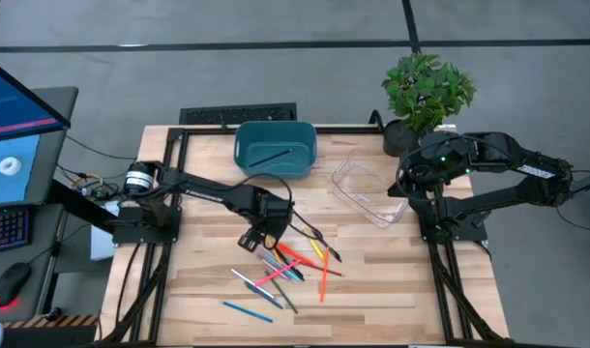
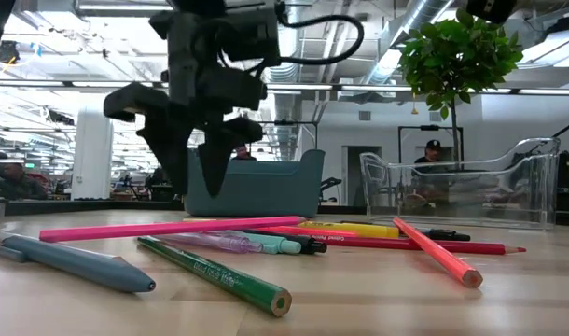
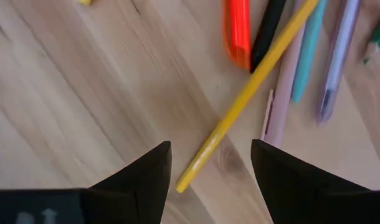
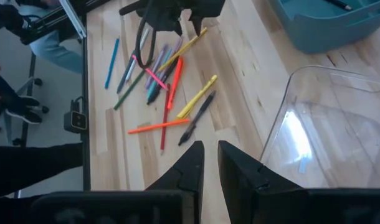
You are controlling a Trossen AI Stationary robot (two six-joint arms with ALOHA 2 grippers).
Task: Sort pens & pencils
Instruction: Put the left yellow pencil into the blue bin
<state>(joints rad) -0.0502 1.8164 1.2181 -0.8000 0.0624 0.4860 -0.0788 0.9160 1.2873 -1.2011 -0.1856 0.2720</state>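
Note:
The pens and pencils (image 1: 290,266) lie loosely crossed on the wood near the table's middle, also seen in the low view (image 2: 266,238). My left gripper (image 1: 256,237) hangs open just above the pile's left edge, fingers pointing down (image 2: 196,149). In its wrist view the open gripper (image 3: 209,162) stands on either side of a yellow pencil's (image 3: 246,99) end without touching it. My right gripper (image 4: 210,155) is nearly shut and waits at the table's right side, above the clear tray (image 1: 368,188). A black pen (image 1: 271,155) lies in the teal bin (image 1: 276,145).
The teal bin sits at the far edge and the clear tray to its right. A potted plant (image 1: 426,92) stands at the far right corner. A keyboard (image 1: 237,116) lies beyond the far edge. Bare wood (image 1: 401,280) shows near the right front.

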